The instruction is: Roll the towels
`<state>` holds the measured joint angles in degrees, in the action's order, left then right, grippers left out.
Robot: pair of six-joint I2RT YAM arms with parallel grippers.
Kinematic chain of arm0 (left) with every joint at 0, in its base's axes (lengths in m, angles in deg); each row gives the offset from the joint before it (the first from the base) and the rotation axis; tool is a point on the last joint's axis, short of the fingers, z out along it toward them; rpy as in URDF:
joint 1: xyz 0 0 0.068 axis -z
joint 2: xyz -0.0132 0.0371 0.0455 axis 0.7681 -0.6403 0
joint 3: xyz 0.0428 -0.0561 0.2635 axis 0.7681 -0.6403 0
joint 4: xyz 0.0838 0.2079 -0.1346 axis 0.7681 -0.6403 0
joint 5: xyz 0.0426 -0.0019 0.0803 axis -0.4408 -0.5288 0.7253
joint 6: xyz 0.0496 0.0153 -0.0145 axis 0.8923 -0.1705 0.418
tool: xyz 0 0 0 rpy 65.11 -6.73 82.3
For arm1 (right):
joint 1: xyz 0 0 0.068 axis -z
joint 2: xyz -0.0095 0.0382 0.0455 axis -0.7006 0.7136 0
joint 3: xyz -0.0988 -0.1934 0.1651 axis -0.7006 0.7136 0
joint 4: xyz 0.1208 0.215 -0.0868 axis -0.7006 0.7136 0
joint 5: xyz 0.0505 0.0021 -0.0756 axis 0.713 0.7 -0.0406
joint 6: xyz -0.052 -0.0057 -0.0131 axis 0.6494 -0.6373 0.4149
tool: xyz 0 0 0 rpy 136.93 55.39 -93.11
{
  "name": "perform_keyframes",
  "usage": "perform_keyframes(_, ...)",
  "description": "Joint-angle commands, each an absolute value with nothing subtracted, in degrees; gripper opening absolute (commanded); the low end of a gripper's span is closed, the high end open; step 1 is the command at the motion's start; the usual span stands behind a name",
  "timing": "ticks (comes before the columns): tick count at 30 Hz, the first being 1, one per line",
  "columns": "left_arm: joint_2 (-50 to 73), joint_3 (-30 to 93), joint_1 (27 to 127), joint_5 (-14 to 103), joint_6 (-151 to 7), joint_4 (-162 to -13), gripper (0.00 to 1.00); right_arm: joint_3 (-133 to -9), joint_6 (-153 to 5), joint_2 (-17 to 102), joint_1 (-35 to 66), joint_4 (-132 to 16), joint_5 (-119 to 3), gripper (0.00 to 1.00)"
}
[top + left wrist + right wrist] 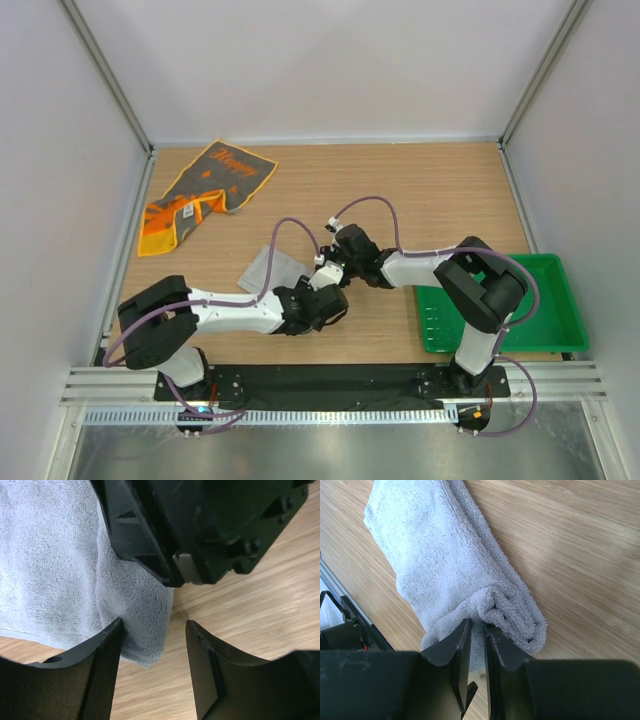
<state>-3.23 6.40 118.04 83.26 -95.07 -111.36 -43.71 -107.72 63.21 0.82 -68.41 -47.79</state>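
Hidden: light grey towel (270, 268) mostly covered by both arms from above; one flat corner shows, mid worktop (430, 190).
Axis: partly rolled, the roll running away from the right tool (477, 628).
Right tool: closed on a fold at the roll's near end.
Left tool (152, 625): jaws apart, astride the towel's corner.
Dark grey towel (205, 190): far-left, lying diagonally, near end folded orange side up.
Writing: orange script, too small to read.

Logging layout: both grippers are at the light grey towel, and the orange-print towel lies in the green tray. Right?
No. The top view shows the orange-print towel on the table at far left; the green tray sits at right. Rest holds.
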Motion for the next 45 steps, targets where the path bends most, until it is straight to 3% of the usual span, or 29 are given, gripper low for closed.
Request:
perform_keyframes(1, -3.6, 4.4, 118.0, 85.9, -97.3, -106.0, 0.54, -43.5, -106.0, 65.8, 1.0, -63.4, -47.6, 0.24)
perform_keyframes(5, -3.1, 1.9, 118.0, 87.0, -99.1, -105.4, 0.5, -43.4, -106.3, 65.9, 0.9, -63.9, -46.8, 0.24)
perform_keyframes(10, -0.4, -2.3, 117.9, 85.8, -101.3, -103.1, 0.33, -44.2, -106.4, 67.2, 1.6, -64.8, -42.6, 0.25)
perform_keyframes(11, 0.4, -3.2, 117.9, 85.7, -101.3, -103.0, 0.23, -44.4, -106.4, 67.7, 1.8, -65.0, -41.9, 0.25)
perform_keyframes(15, 1.7, -4.5, 117.9, 85.9, -101.5, -102.9, 0.0, -45.4, -106.3, 68.3, 2.8, -65.2, -39.7, 0.27)
perform_keyframes(25, 4.2, -5.9, 117.9, 82.8, -100.8, -102.4, 0.0, -48.7, -104.5, 68.5, 6.4, -61.7, -38.2, 0.32)
perform_keyframes(34, 7.0, -5.1, 117.9, 80.2, -99.6, -103.1, 0.0, -59.1, -99.0, 69.0, 13.1, -50.1, -39.4, 0.33)
perform_keyframes(45, 13.9, -4.8, 117.9, 67.9, -97.4, -98.7, 0.0, -57.3, -96.2, 57.5, 16.3, -42.3, -44.5, 0.37)
